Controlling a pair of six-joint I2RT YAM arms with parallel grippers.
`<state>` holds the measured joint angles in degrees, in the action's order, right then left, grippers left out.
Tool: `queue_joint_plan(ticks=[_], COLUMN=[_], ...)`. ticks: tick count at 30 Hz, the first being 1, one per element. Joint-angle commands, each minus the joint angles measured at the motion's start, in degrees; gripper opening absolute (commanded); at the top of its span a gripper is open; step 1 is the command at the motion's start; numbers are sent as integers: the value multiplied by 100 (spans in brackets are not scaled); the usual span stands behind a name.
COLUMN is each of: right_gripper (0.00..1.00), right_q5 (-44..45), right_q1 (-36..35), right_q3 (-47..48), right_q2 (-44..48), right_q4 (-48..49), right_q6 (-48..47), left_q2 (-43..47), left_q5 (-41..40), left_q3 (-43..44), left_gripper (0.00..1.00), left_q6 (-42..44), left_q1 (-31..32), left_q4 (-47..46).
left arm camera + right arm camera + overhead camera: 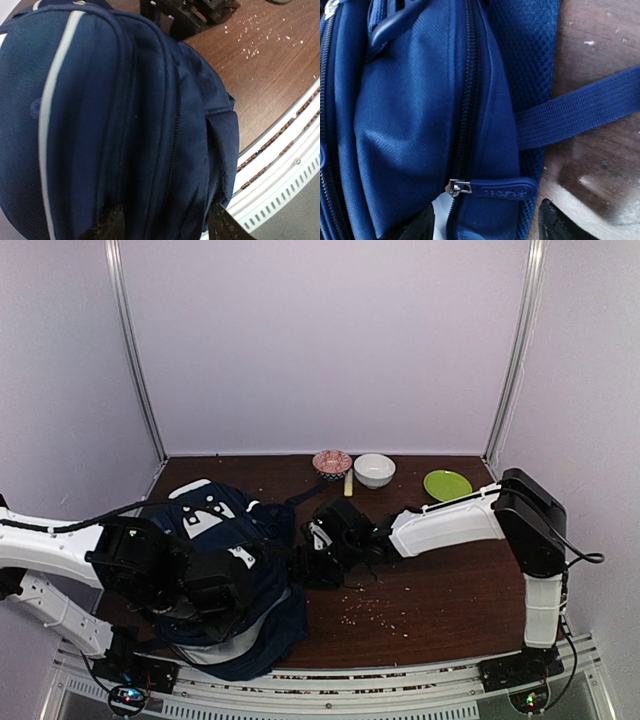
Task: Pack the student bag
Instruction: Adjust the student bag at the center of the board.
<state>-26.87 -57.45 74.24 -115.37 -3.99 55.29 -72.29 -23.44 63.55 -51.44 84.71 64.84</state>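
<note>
The student bag lies slumped at about 8 o'clock on the table, under the left arm. The left gripper hangs over its navy side with jaws spread wide, pinching nothing. At the bag's 3 o'clock edge, the right gripper has its jaws apart on either side of the zipper pull, not closed on it. The zip above the slider looks shut, with a sliver of pale lining below it. Towards 12 o'clock sit a pink patterned bowl, a yellow stick and a white bowl, with a green plate at 1 o'clock. Packing looks barely begun: opening comes first, and the bag's contents can't be seen
</note>
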Motion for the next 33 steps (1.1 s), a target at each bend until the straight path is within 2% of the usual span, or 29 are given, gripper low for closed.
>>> queue_joint_plan(ticks=[1,5,7,9,11,18,19,24,27,29,31,33], right_gripper=[61,41,31,24,24,52,55,60,62,72,97,100], right_q5=[-55,-64,-44,12,36,548,637,1582,3342,4057,3916,2960], right_q1=[-74,-73,-73,-62,-42,76,108,275,131,149,489,894], right_q3=[132,87,30,-28,-72,-297,-379,-744,-1136,-1706,-2342,-2833], right_q2=[-206,-165,-90,45,180,1022,1199,2209,3129,3738,4276,4515], right_q4=[5,48,78,83,28,-787,-895,-1628,-1761,-1234,-600,55], right_q6=[28,55,79,73,57,-500,-577,-1215,-1610,-1654,-1322,-1010], left_q2=[-293,-426,-515,-650,-760,-512,-413,282,727,896,891,764], left_q5=[535,428,298,128,-13,-720,-802,-1144,-971,-641,-264,78], left_q3=[-267,-435,-471,-453,-407,31,80,341,272,95,-9,9], left_gripper=[98,97,92,80,65,5,0,0,0,0,0,0], left_q6=[292,342,379,410,476,968,1075,1737,2232,2542,2735,2901], left_q1=[28,28,15,4,-19,-413,-539,-1209,-1777,-2259,-2681,-2960], left_q4=[-514,-552,-506,-384,-313,-340,-385,-973,-1776,-2414,-2900,-3299])
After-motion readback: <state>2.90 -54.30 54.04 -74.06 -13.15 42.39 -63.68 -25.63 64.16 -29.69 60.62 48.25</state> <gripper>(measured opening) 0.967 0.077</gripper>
